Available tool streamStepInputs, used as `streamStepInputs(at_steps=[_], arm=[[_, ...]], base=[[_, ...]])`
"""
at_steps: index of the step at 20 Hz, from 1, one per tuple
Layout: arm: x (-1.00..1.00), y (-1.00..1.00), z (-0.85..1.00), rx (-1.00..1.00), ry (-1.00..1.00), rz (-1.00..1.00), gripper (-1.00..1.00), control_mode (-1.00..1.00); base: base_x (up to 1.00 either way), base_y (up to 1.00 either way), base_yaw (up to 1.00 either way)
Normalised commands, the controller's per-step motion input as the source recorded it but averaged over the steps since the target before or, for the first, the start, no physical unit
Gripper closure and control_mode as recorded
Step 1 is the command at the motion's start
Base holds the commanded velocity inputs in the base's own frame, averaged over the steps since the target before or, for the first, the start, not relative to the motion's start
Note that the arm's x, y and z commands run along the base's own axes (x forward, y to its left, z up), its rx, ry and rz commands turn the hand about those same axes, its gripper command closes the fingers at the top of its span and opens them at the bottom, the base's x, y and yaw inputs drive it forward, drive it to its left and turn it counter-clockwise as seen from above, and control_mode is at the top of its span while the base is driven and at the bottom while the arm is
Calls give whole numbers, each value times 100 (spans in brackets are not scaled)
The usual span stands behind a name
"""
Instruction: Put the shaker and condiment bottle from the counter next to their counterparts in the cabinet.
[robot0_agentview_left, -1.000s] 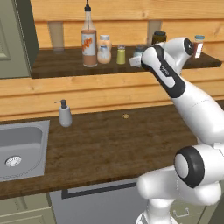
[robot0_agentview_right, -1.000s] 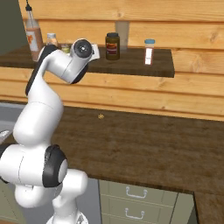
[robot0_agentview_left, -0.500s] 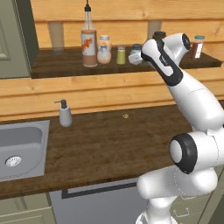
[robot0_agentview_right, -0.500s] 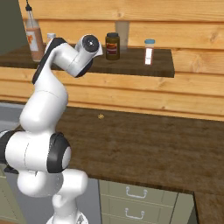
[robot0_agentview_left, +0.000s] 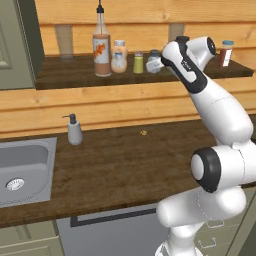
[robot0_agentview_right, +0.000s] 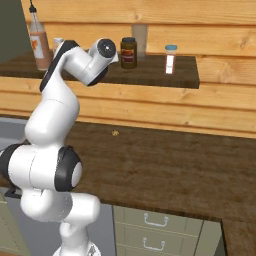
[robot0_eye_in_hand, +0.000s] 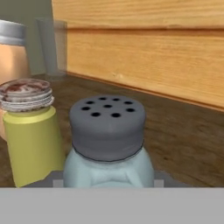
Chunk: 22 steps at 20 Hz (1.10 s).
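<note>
Shaker (robot0_eye_in_hand: 107, 151) — pale glassy body, matt grey perforated cap; shelf board (robot0_eye_in_hand: 183, 144) — dark grained wood; plank wall (robot0_eye_in_hand: 166, 57) light, smooth wood.

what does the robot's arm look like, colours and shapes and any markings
The arm is made of glossy white, rounded segments joined by bulky cylindrical joints with dark grey-black rings and end caps. It rises from a smooth white bulbous base. A small dark marking sits on the white link near the wrist; it is too small to read. No loose cables show. The claw at its end is pale; its details are too small to tell.
</note>
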Motion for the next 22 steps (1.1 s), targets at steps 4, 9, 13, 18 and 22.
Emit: streamStepInputs(at_steps=[4, 9, 13, 18, 22], arm=[[19, 13, -16, 0, 0, 0, 100, -100], [26, 13, -19, 0, 0, 0, 100, -100], [29, 10, -27, 0, 0, 0, 100, -100], [33, 9, -39, 0, 0, 0, 100, -100], [29, 5, -48, 0, 0, 0, -100, -100]], base=[[0, 0, 0], [0, 0, 0], [0, 0, 0], [0, 0, 0], [0, 0, 0]])
